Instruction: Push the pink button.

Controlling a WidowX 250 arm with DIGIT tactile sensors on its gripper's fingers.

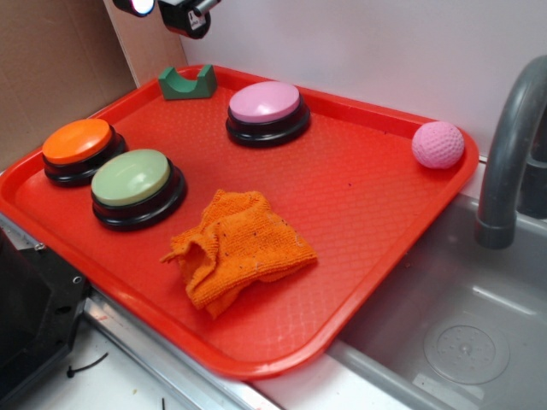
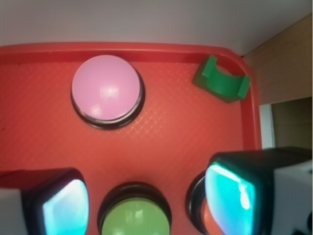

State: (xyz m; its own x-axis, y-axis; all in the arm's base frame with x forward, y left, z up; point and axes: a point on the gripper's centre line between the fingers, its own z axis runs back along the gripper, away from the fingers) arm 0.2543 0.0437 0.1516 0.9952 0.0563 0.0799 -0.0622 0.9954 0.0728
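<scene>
Looking first at the big red tray (image 1: pixel 359 196), lying flat beside a grey sink (image 1: pixel 444 325). Holding everything on it.

Lying crumpled near the tray's front edge: an orange cloth (image 1: pixel 239 243).

Sitting near the middle of the tray's back edge: the pink button (image 1: pixel 265 102). Standing upright on its black base, shiny top facing up, nothing touching it. Being round, so having no long side to line up with.

Sitting along the tray's left edge, well apart from the pink one: a green button (image 1: pixel 132 178) and an orange button (image 1: pixel 77 141).

Hanging high above the tray's left side: the claw (image 1: pixel 192 13), mostly cut off in the outside view. Spreading wide in the wrist view, claw (image 2: pixel 146 200) holding nothing, with fingers (image 2: pixel 63 208) far apart and the green button showing low down between them.

Lying ahead of the claw, toward the tray's back edge and a bit off to the side: the pink button (image 2: pixel 106 88). Not touching it yet. Probably needing to go over toward the back middle first, then straight down onto the pink top.

Resting in the back right corner: a bumpy pink ball (image 1: pixel 438 143). Not the thing to push.

Sitting in the back left corner: a small green block (image 1: pixel 186 83).
</scene>
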